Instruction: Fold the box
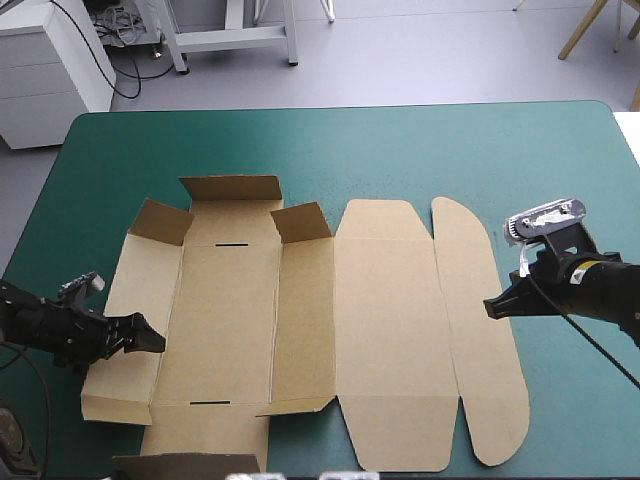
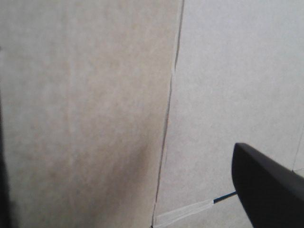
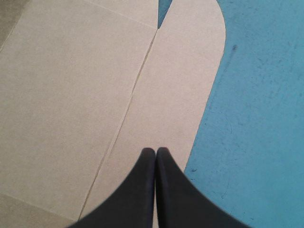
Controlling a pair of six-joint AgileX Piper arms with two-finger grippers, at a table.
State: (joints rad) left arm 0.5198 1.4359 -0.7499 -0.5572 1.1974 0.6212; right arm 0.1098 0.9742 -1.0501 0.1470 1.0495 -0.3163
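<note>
1. The right pincer (image 3: 156,152), pressed together into one point, hung over the box (image 3: 71,95), near the rim of its rounded flap (image 3: 190,85). It touched nothing.
2. The left pincer (image 1: 148,336) stood spread at the left side panel (image 1: 135,290).
3. The box lay mid-desk (image 1: 420,150), mostly flat, with flaps at both the far and near ends tilted up.
4. Folding seemed barely begun, with the left wall apparently first.
5. Next, the left pincer would probably need to catch that panel's edge and swing it up along its crease (image 1: 170,320).
</note>
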